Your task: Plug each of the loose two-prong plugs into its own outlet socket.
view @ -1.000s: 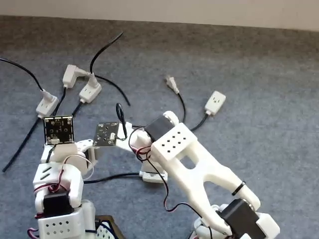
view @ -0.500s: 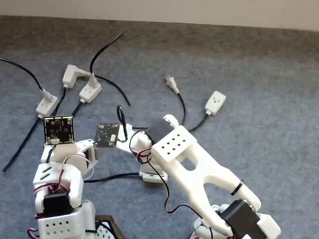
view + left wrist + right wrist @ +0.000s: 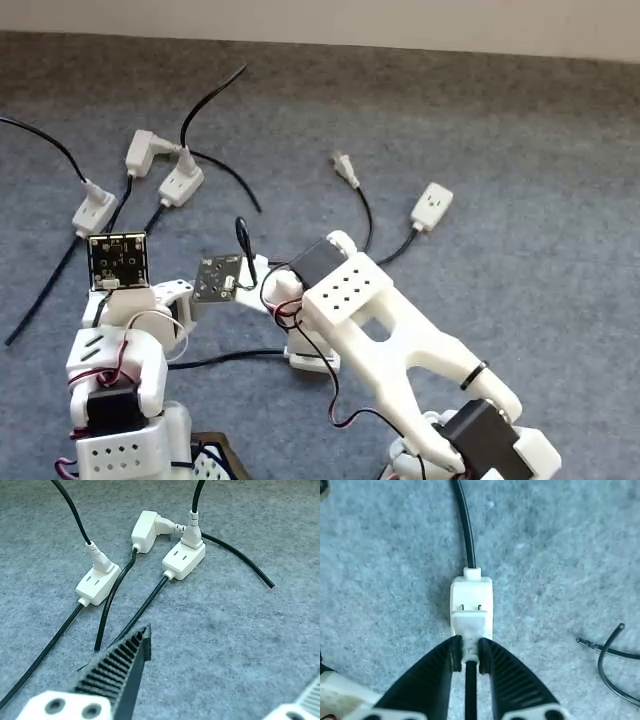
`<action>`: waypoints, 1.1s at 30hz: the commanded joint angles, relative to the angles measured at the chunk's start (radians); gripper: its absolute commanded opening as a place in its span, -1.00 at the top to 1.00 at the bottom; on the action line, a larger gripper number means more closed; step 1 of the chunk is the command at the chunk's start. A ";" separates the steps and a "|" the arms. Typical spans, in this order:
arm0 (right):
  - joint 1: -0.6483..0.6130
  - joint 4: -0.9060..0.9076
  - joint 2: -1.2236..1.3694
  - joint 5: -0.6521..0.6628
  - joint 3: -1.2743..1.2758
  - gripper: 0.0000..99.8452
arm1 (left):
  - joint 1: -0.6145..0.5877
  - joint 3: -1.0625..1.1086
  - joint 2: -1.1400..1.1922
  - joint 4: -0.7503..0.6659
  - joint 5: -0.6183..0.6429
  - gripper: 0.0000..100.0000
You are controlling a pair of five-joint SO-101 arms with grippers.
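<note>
A robotics bench in a lab or a maker's workroom (which of the two cannot be told); the surface [image 3: 540,130] is covered in grey, carpet-like felt, and a pale wall strip [image 3: 400,18] runs along its far edge; at the near edge stand two arms of plain white plastic, the right arm [image 3: 400,330] beside the left arm [image 3: 115,390], with red and black wires [image 3: 290,308] looping bare past their joints; uncased circuit boards [image 3: 118,258] sit at the wrists; several plugs [image 3: 345,168] and sockets on short black cords lie about the surface, one cord [image 3: 260,575] cut off at its end.
</note>
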 commanded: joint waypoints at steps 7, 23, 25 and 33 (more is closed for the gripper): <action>-0.005 -0.139 0.030 0.002 0.076 0.99 | 0.015 -0.030 -0.001 -0.015 0.006 0.05; -0.030 -0.202 0.070 -0.057 0.180 0.91 | 0.015 -0.030 -0.001 -0.015 0.006 0.05; -0.028 -0.151 0.005 -0.057 0.171 0.72 | 0.015 -0.030 -0.001 -0.015 0.006 0.05; -0.027 0.085 -0.285 -0.124 -0.124 0.24 | 0.042 -0.028 -0.001 -0.014 0.006 0.05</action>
